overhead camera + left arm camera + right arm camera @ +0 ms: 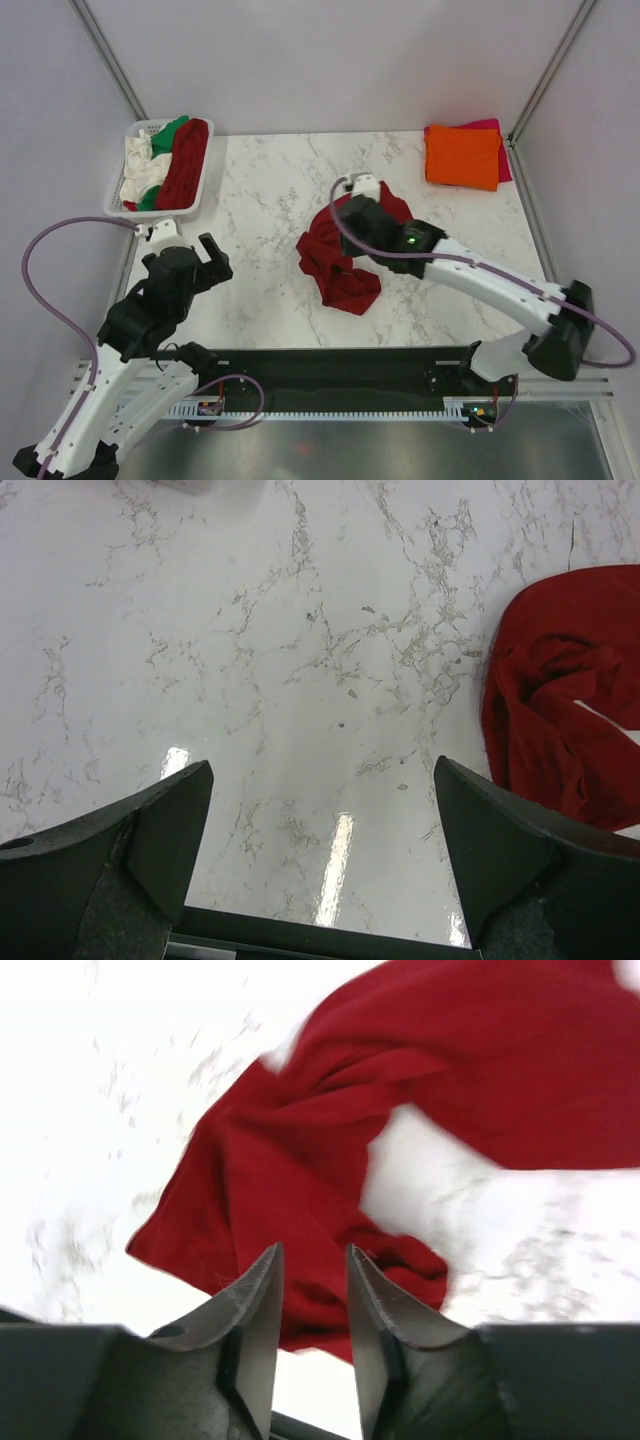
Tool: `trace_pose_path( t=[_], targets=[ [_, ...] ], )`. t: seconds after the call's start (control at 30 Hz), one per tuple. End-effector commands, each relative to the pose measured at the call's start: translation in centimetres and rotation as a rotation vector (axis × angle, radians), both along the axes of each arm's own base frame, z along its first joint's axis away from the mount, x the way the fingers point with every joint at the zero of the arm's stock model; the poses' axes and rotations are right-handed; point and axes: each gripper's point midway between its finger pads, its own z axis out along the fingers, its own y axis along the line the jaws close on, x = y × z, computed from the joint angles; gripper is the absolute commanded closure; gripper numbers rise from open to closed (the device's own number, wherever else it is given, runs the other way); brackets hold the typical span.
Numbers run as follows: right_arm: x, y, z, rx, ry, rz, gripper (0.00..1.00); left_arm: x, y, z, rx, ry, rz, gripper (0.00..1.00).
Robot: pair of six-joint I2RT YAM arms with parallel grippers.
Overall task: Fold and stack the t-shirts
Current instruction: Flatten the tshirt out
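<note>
At mid-table the red shirt [345, 280] lies crumpled under the right gripper [315, 1255]. Only the wrist view shows its fingers, a narrow way apart over the cloth (too blurred to tell whether they pinch it). Overhead alone shows the basket [118, 195] holding white [140, 172], green [168, 130] and second red [186, 160] shirts, and an orange shirt [462, 157] on a pink one [494, 125], far right. The left gripper [320, 770] gapes wide over bare marble [250, 630].

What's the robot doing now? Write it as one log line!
left gripper: open above table | right gripper: jaws narrow at crumpled dark red t-shirt | stack: orange t-shirt on magenta-pink t-shirt | basket: unfolded t-shirts
</note>
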Motion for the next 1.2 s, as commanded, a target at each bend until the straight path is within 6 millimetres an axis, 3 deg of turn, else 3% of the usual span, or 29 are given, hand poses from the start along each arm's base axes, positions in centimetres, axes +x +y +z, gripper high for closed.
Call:
trace_pose_path(
  t=[0.0, 0.07, 0.1, 0.17, 0.23, 0.27, 0.33, 0.37, 0.47, 0.5, 0.57, 0.63, 0.67, 0.7, 0.77, 0.8, 0.87, 1.17],
  targets=[
    [-0.9, -7.5, -1.4, -0.034, 0.041, -0.118, 0.58, 0.5, 0.3, 0.1, 0.023, 0.005, 0.02, 0.0],
    [-0.6, -11.0, -2.6, -0.059, 0.052, -0.209, 0.5, 0.6, 0.1, 0.1, 0.02, 0.01, 0.018, 0.0],
    [-1.3, -13.2, -4.2, -0.068, 0.084, -0.291, 0.42, 0.8, -0.3, 0.0, 0.008, 0.018, 0.007, 0.0],
    [-1.6, -14.9, -6.3, -0.079, 0.128, -0.344, 0.34, 1.4, -1.3, -0.6, 0.007, 0.049, -0.028, 0.01],
    [-1.4, -12.6, -7.0, -0.033, 0.154, -0.255, 0.33, 2.0, -1.8, -1.4, 0.04, 0.097, -0.046, 0.01],
    [-2.6, -9.5, -7.1, -0.007, 0.175, -0.133, 0.33, 2.1, -1.9, -1.4, 0.054, 0.106, -0.052, 0.01],
    [-2.9, -5.3, -5.9, -0.064, 0.114, -0.023, 0.3, 2.3, -1.8, -1.0, 0.083, 0.105, -0.068, 0.01],
    [-4.4, -2.7, -5.3, -0.102, 0.072, 0.053, 0.29, 2.3, -1.4, -0.5, 0.091, 0.084, -0.057, 0.0],
    [-4.7, 4.2, -3.3, -0.039, 0.085, 0.171, 0.28, 1.4, 0.0, 1.2, 0.094, 0.001, -0.03, 0.0],
    [-4.5, 6.0, -4.2, -0.028, 0.101, 0.196, 0.29, 1.1, 0.4, 1.4, 0.097, -0.014, -0.024, 0.0],
    [-4.2, 9.2, -3.0, 0.041, 0.097, 0.243, 0.29, 0.2, 1.3, 1.8, 0.089, -0.055, -0.003, 0.0],
    [-3.9, 11.4, -5.2, 0.02, 0.136, 0.271, 0.3, -0.4, 1.9, 2.3, 0.062, -0.085, 0.024, 0.0],
    [-3.5, 12.9, -4.6, 0.037, 0.127, 0.29, 0.3, -0.6, 2.1, 2.5, 0.059, -0.101, 0.033, 0.0],
    [-3.4, 13.8, -7.1, -0.001, 0.16, 0.299, 0.3, -1.0, 2.5, 2.8, 0.044, -0.125, 0.045, 0.0],
    [-3.1, 15.6, -7.9, -0.003, 0.174, 0.315, 0.31, -1.3, 3.1, 2.8, 0.04, -0.142, 0.073, 0.0],
    [-3.0, 15.9, -10.3, -0.045, 0.2, 0.319, 0.31, -1.5, 3.2, 3.0, 0.03, -0.156, 0.078, 0.0],
    [-2.8, 16.9, -12.2, -0.072, 0.218, 0.326, 0.31, -1.6, 3.3, 3.0, 0.024, -0.159, 0.079, 0.0],
    [-1.2, 17.4, -16.7, -0.186, 0.214, 0.286, 0.32, -1.6, 3.1, 2.9, 0.015, -0.161, 0.07, 0.0]
  ],
)
